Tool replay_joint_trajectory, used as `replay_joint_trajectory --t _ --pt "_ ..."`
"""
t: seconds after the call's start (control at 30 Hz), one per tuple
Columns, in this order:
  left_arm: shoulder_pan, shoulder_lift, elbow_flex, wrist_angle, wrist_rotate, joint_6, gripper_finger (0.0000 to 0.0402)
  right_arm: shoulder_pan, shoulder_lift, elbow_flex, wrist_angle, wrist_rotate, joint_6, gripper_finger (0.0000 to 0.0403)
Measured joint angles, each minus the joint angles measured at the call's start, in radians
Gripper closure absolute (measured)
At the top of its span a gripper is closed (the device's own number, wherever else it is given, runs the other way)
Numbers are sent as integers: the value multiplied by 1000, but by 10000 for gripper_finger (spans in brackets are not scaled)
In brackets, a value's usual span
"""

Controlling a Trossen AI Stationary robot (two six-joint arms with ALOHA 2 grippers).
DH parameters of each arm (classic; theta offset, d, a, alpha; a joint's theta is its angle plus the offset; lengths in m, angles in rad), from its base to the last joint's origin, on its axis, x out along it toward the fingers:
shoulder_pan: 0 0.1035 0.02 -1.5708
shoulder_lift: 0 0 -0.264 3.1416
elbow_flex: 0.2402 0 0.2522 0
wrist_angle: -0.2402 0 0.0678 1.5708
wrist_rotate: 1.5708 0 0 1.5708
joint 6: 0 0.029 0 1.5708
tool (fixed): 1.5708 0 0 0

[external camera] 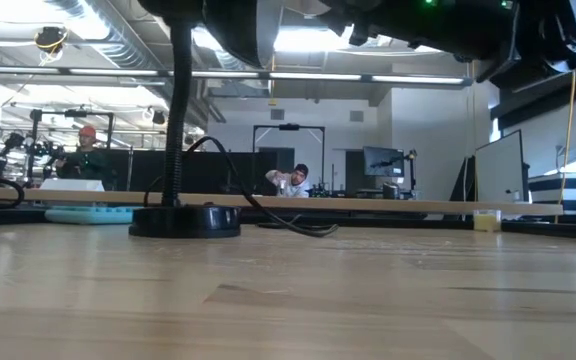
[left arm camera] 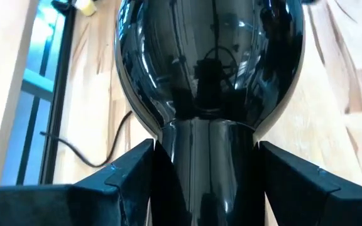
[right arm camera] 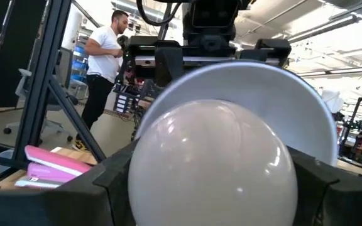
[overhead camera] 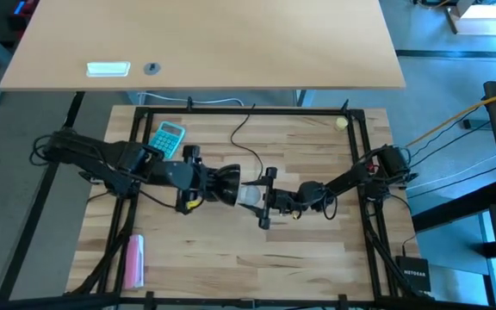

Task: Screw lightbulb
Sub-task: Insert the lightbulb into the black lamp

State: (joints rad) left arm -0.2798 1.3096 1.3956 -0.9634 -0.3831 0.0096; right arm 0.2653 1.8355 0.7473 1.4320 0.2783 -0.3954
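A black desk lamp stands on its round base [external camera: 183, 220]. Its glossy shade [overhead camera: 225, 185] is held high over the table's middle, with its mouth facing the table's right. My left gripper [overhead camera: 203, 183] is shut on the lamp behind the shade [left arm camera: 209, 56]. My right gripper [overhead camera: 263, 198] is shut on the white frosted lightbulb [overhead camera: 250, 196] at the shade's mouth. In the right wrist view the bulb [right arm camera: 212, 163] fills the space in front of the shade's white inside [right arm camera: 294, 88]. The bulb's screw base is hidden. My left gripper pinches the lamp's narrow black neck [left arm camera: 206, 176] just behind the shade, one finger [left arm camera: 134, 172] on each side. The fingers come slanting down from the table's left. The shade is held up off the table, lying sideways. My right gripper pinches the bulb's round end [right arm camera: 168, 169] between its two fingers, which come level from the table's right. The bulb is lifted clear of the table, and its narrow end points into the shade. The bulb itself hides where it meets the socket.
The lamp's cord [overhead camera: 241, 129] runs across the far middle of the table. A teal calculator [overhead camera: 169, 138] lies at the far left, a small yellow cylinder [overhead camera: 341, 123] at the far right, and a pink object [overhead camera: 134, 258] near the front left. People stand in the room beyond [right arm camera: 105, 56].
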Motion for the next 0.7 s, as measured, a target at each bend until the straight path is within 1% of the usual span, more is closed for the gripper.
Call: replay_joint_trajectory --t 0.03,0.07,0.13,0.23,0.33,0.43,0.57,0.67,0.7 --pt "0 -1 0 -1 -10 -14 161 0 0 5 -4 1 -1 134" --pt "0 -1 0 -4 -22 -30 146 0 0 13 -15 1 -3 134" --pt "0 -1 0 -2 -44 -67 103 0 0 30 -44 2 -5 134" --pt "2 -1 8 -8 -54 -129 45 2 0 39 -76 34 -5 134" --pt "-11 -1 44 -30 -50 -185 13 2 0 41 -76 50 -4 134" --pt "-35 -1 91 -60 -45 -246 11 2 0 41 -76 52 -3 134" --pt "-81 -3 127 -193 -44 -382 22 3 0 41 -76 63 6 134" --pt "-109 -1 117 -312 -78 -480 29 3 0 41 -77 73 6 134" --pt "-114 0 105 -336 -105 -503 31 2 0 44 -77 78 7 134"
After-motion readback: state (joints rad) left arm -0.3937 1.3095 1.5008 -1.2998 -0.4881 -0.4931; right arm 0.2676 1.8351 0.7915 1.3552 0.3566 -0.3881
